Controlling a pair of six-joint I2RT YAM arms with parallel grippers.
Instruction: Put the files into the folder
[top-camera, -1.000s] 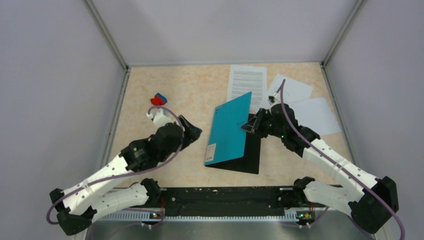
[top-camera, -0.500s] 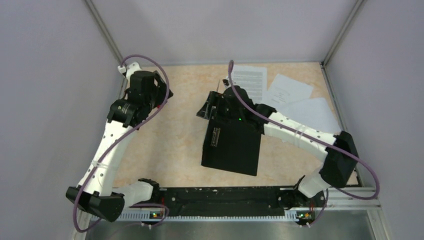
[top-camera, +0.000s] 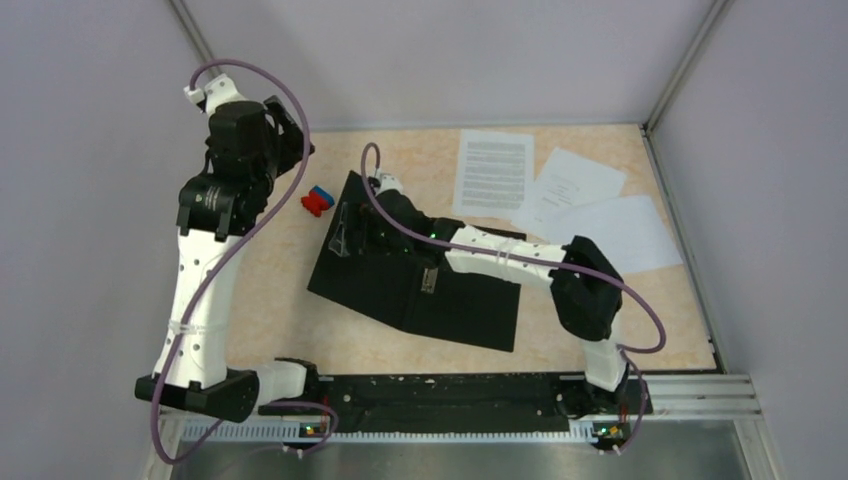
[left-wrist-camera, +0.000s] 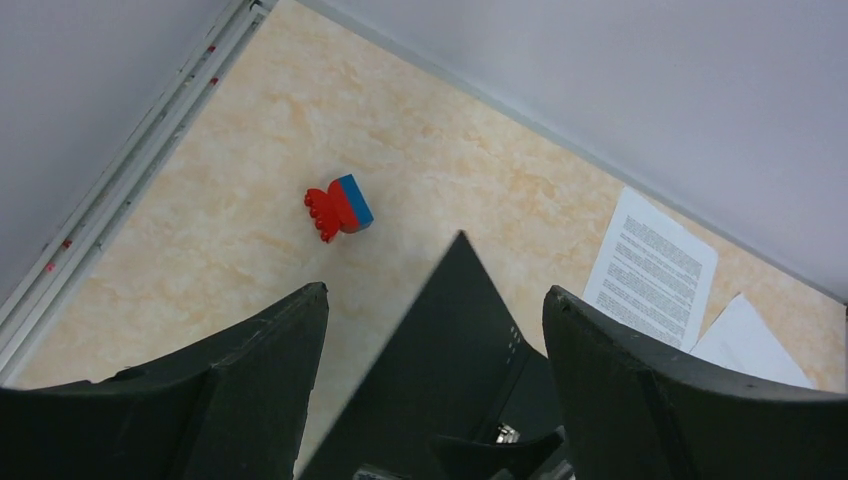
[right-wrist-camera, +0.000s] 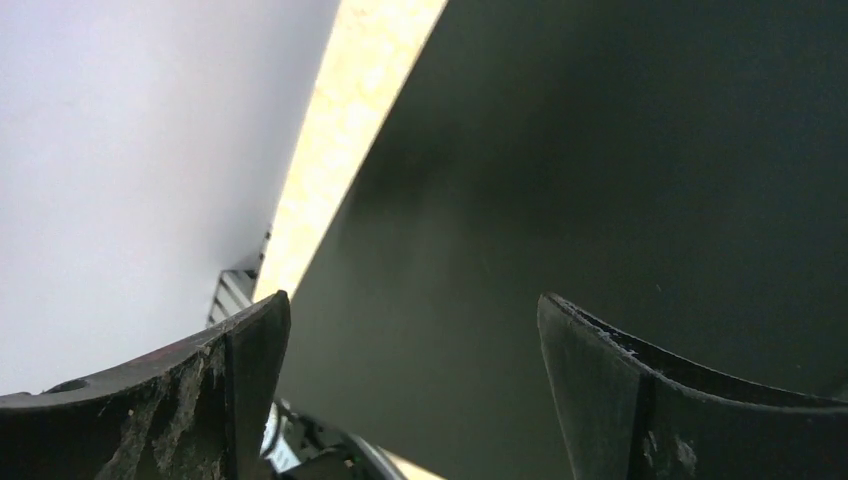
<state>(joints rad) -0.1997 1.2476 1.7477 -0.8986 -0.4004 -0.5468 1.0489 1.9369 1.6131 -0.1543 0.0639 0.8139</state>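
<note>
Beige tabletop (top-camera: 290, 330) bears the stiff, opened folder (top-camera: 440, 295). The flimsy files (top-camera: 493, 172) far right likely need edge-pinching. Left gripper (left-wrist-camera: 435, 300) and right gripper (right-wrist-camera: 410, 300) gape empty.

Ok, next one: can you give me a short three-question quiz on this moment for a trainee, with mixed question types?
1. True or false: the folder lies opened out, with its black inside facing up.
2. How many of the files are inside the folder? A) none B) one C) all three
3. Fill in: the red-and-blue block sits on the ___ arm's side of the folder.

Key: 1 true; 2 A; 3 left.
</note>
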